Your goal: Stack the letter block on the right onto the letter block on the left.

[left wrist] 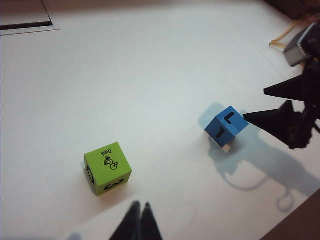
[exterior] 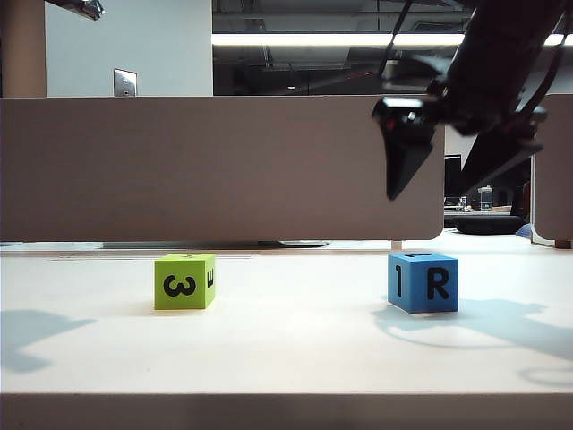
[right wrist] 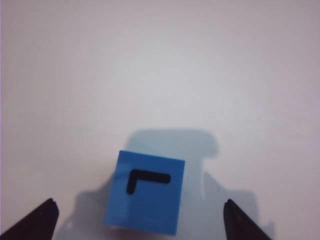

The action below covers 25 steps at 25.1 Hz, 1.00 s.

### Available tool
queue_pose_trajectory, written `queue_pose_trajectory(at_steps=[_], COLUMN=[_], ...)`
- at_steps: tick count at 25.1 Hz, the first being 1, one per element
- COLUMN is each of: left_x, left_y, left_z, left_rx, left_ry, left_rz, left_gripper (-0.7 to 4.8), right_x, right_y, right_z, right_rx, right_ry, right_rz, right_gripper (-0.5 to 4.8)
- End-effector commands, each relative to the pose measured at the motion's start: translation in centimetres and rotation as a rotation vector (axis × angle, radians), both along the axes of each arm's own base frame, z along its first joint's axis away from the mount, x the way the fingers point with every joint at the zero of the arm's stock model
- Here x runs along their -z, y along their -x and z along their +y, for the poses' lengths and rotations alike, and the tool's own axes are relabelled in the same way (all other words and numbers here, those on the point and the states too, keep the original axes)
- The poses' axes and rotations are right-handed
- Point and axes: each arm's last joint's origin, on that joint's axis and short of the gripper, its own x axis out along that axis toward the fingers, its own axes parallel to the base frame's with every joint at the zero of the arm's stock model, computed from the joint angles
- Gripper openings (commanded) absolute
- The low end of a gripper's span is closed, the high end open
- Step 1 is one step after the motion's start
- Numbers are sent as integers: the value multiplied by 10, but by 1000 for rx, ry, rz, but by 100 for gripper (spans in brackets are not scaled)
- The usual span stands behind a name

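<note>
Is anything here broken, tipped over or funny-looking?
Nothing stands out. The green block and blue block sit flat and apart on the table. The right gripper hangs open above the blue one; the left gripper is shut.

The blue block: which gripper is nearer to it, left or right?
Right. The right gripper hangs open just above the blue block; the left gripper, shut, is nearer the green block.

We are seeing the green block (exterior: 184, 281) and the blue block (exterior: 423, 282) looking smooth and matt, like foam or plastic. The white table (exterior: 286, 349) is looking smooth, with slight sheen.
</note>
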Motion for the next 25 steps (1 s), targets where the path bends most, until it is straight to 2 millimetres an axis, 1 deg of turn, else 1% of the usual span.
queue_pose_trajectory(at_steps=[1, 4, 6, 8, 11, 15, 16, 18, 19, 21, 23, 25], left_x=[-8, -16, -27, -32, -35, -33, -33, -33, -33, -33, -33, -33], left_y=[-1, -2, -2, -2, 1, 1, 1, 1, 1, 1, 1, 1], left_z=[0, 0, 3, 4, 5, 6, 6, 6, 6, 6, 6, 7], left_rx=[36, 6, -71, -88, -81, -85, -86, -88, -89, -94, -101, -106], left_ry=[-20, -19, -44, -80, -140, -158, -160, -161, -161, -167, -171, -174], left_rz=[-96, -166, -228, -255, -271, -251, -252, -253, -253, -255, -256, -256], left_gripper=[-5, -5, -5, -5, -5, -5, -5, -5, -5, -5, -5, -5], right_x=[4, 14, 28, 35, 45, 59, 60, 59, 57, 53, 44, 31], right_y=[-10, -15, -22, -24, -27, -32, -32, -32, -33, -34, -37, -41], right_z=[4, 7, 9, 10, 11, 13, 13, 14, 14, 15, 16, 18], right_rx=[11, 31, 53, 54, 54, 72, 79, 79, 79, 78, 78, 74], right_ry=[-5, -17, -16, -6, 7, 11, 8, 6, 6, 5, 9, 6], right_rz=[-37, -13, 27, 48, 73, 113, 119, 114, 114, 111, 118, 121], right_gripper=[479, 479, 479, 479, 479, 479, 450, 344, 303, 276, 272, 272])
